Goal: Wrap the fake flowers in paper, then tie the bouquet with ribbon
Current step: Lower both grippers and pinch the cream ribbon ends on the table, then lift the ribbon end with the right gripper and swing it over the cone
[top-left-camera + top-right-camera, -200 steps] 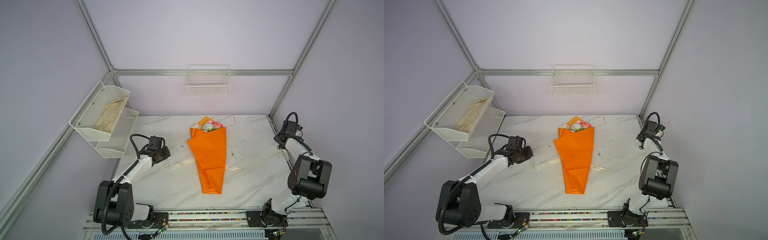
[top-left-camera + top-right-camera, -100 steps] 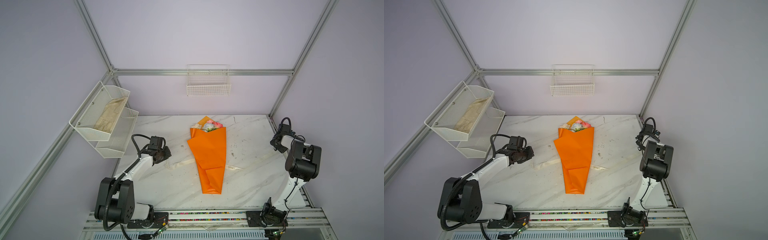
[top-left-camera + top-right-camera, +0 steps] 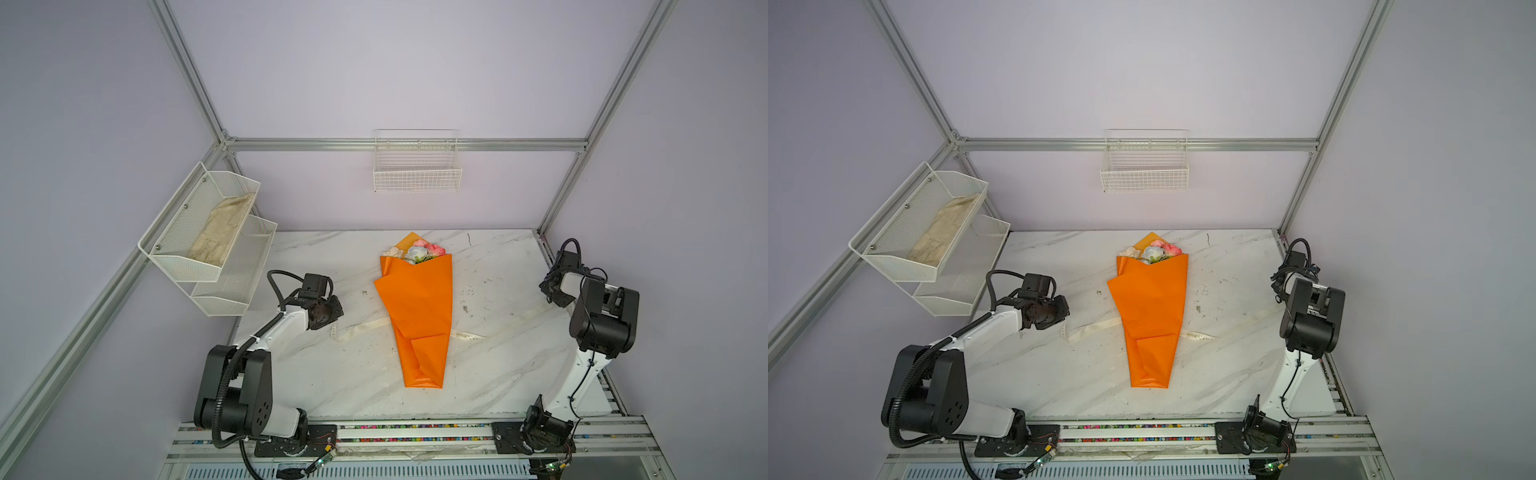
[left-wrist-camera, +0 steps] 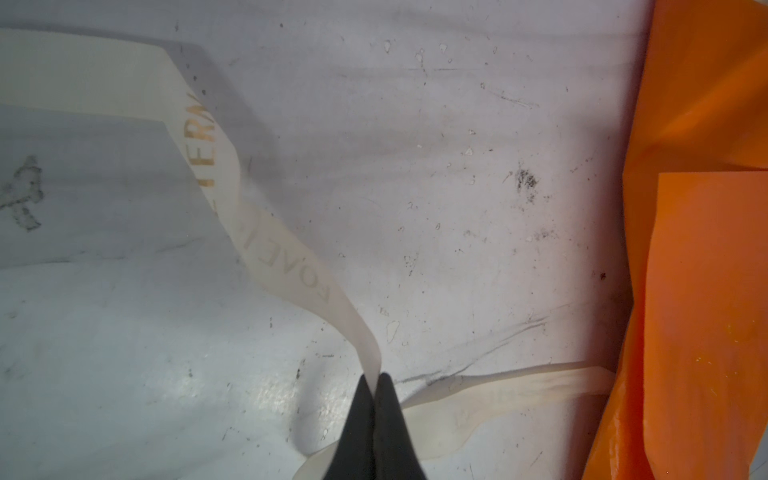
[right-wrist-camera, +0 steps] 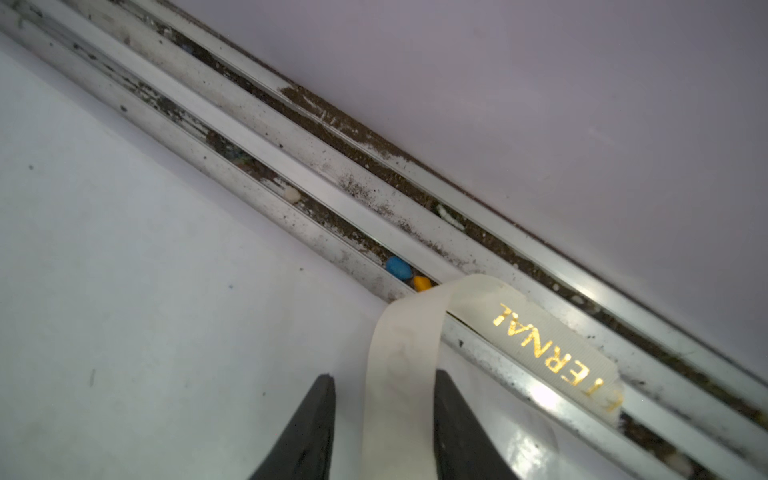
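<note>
Though under bouquet (image 3: 415,307), ribbon (image 4: 286,266) untied.

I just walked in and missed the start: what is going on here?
A two-arm robot is tying the bouquet, which lies on the marble table. A cream ribbon runs under it. The left tool is shut on the ribbon; the right tool is open around its other end. No knot yet.
</note>
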`<control>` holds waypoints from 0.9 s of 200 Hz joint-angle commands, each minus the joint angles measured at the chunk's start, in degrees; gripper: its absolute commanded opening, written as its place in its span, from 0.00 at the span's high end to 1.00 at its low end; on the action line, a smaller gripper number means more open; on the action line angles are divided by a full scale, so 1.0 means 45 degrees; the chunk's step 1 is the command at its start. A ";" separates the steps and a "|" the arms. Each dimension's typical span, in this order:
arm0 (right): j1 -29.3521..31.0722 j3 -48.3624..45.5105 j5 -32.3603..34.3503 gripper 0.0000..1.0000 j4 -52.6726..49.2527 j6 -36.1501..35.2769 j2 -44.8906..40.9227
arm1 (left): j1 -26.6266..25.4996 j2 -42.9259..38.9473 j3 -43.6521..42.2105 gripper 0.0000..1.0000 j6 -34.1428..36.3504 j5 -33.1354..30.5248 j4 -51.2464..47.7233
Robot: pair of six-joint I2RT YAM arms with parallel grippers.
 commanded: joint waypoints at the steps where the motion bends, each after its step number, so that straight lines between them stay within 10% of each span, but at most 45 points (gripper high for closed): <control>1: -0.0067 -0.0357 -0.0324 0.84 0.0025 0.0131 0.0141 | -0.0012 -0.0190 0.0841 1.00 0.0263 0.0100 0.0072; 31: -0.0067 -0.0108 0.0023 1.00 -0.0354 0.0144 -0.0737 | -0.0012 -0.0330 0.0734 1.00 0.0298 0.0079 0.0047; 140: -0.0065 -0.0644 0.2098 1.00 -0.1182 0.0113 -0.8834 | -0.0012 -0.1661 0.0006 1.00 0.0195 0.0601 0.0505; 180: 0.0097 -0.0942 -0.2413 1.00 -0.0252 -0.0056 -0.9504 | -0.0012 -0.2143 -0.0203 1.00 0.0134 0.0757 0.0812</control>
